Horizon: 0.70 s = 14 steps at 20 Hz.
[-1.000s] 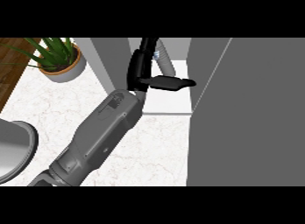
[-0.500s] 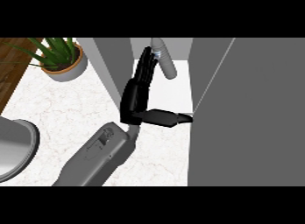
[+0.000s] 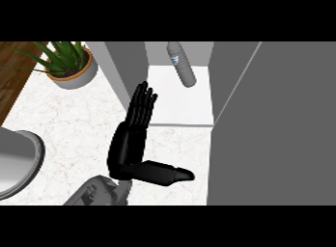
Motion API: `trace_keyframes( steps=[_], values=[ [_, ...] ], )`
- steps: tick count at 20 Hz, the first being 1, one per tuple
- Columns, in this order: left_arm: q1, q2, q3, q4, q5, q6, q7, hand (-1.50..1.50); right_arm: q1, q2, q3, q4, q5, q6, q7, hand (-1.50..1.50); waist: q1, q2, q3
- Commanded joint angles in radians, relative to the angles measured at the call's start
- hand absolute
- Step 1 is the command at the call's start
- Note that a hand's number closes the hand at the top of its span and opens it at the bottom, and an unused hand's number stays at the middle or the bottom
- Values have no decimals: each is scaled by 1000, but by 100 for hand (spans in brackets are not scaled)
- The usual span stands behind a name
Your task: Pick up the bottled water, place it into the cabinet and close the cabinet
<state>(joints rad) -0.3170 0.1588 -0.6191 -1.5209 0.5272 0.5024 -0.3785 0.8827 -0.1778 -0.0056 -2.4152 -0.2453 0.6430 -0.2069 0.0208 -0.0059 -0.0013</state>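
The bottled water [image 3: 183, 69] is a slim, pale grey cylinder with a rounded cap end and a faint blue label mark near its top; it stands on the smooth white shelf floor [image 3: 178, 103] inside the cabinet [image 3: 128, 67], near the back, tilted slightly off the shelf's axis. The cabinet's side walls are flat matte grey, and its grey door [image 3: 285, 120] stands open at the right, a broad plain panel. The counter [image 3: 64, 120] is white marble with faint veining.

Only 1 hand shows, and its side cannot be told: the hand [image 3: 130, 142], glossy black and segmented, has its fingers straight and together, pointing up towards the shelf's front edge, with the thumb [image 3: 163, 172] stuck out to the right. It holds nothing and is well apart from the bottle.

At top left sits a potted plant [image 3: 67, 65] with spiky green leaves in a round pale pot, beside a strip of brown wood [image 3: 3, 77]. A curved grey metal vessel [image 3: 10, 164] shows at the left edge.

Against 0.5 s ago, the hand has drawn back from the bottle towards the lower edge, and less forearm shows.
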Motion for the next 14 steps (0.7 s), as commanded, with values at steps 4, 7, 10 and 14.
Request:
trace_keyframes(
  steps=[4, 7, 10, 14],
  values=[
    [184, 108, -36, -251, -25, 30, 40, -150, -11, -39, 155, -170, 91, 21, 131, 150, -3, -1, 0],
    [270, 150, -9, -289, -14, -5, -8, -150, 25, -47, 233, -192, 116, 34, 159, 150, -14, 0, 0],
    [315, 202, 58, -304, 25, -54, -37, -150, 34, -64, 306, -241, 150, 31, 194, 150, -14, 0, -2],
    [347, 211, 56, -342, 28, -68, -40, -150, -58, -15, 458, -223, 250, -13, 238, 150, -17, 1, -3]
  ],
)
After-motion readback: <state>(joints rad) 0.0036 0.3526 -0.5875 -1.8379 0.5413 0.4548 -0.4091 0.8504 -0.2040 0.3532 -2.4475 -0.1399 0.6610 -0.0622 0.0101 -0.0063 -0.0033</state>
